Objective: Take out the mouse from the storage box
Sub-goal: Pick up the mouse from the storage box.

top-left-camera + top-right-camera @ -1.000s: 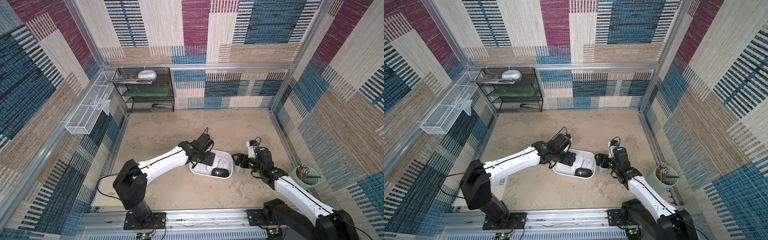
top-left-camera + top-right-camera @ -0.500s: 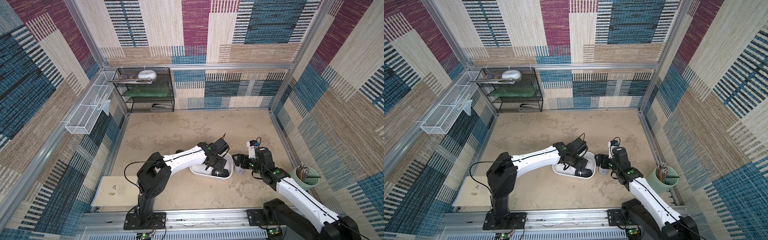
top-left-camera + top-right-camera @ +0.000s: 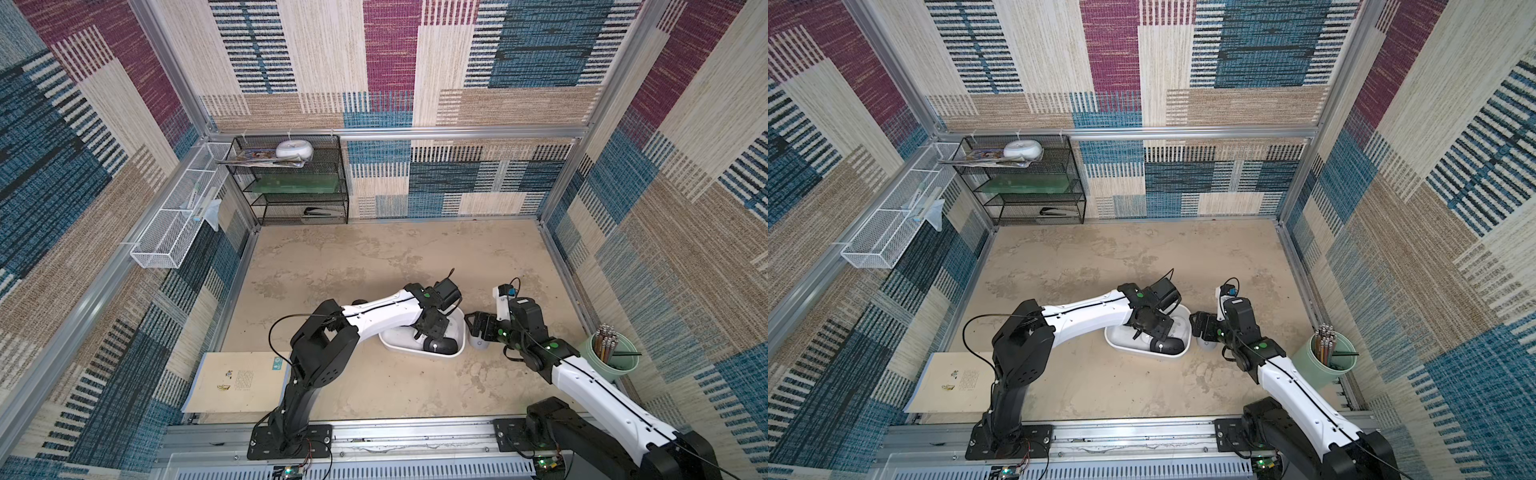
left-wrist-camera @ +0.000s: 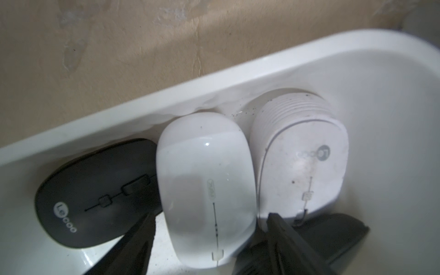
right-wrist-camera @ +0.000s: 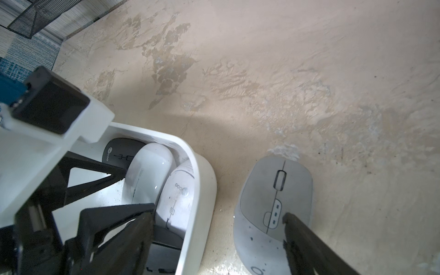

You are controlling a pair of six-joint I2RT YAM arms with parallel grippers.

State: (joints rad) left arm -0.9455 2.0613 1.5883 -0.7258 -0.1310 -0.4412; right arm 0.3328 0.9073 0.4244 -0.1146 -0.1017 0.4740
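Left wrist view: left gripper (image 4: 209, 215) sat low inside storage box (image 4: 214, 78), jaws spread, one finger on each side of glossy white mouse (image 4: 204, 181). Whether the pads already pressed its flanks, I could not tell.
Mouse position: inside the box, the middle one of three in a row. Its far end lay against the box wall and its near end between the fingers.
Neighbours: black mouse (image 4: 95, 195) touched it on one side, ribbed white mouse (image 4: 302, 162) lay just beside it on the other. Almost no free gap.
Risk 1: one fingertip looked to be over the black mouse's edge, not clear of it. Closing could pinch both, or only shove the black one.
Risk 2: shell was glossy and rounded, prob. slippery. The grip was at the near end only, so the mouse could squirt out or tilt when lifted.
Risk 3: box looked light and shallow. A wedged mouse could drag it up.
Right gripper (image 5: 217, 215): jaws wide, nothing held, hovering at the box's outer wall. One finger was above grey mouse (image 5: 276, 197), which lay on table (image 5: 285, 71) just beside the box.
Risk 4: the arms were near each other, so a lift toward the right one could cause contact.
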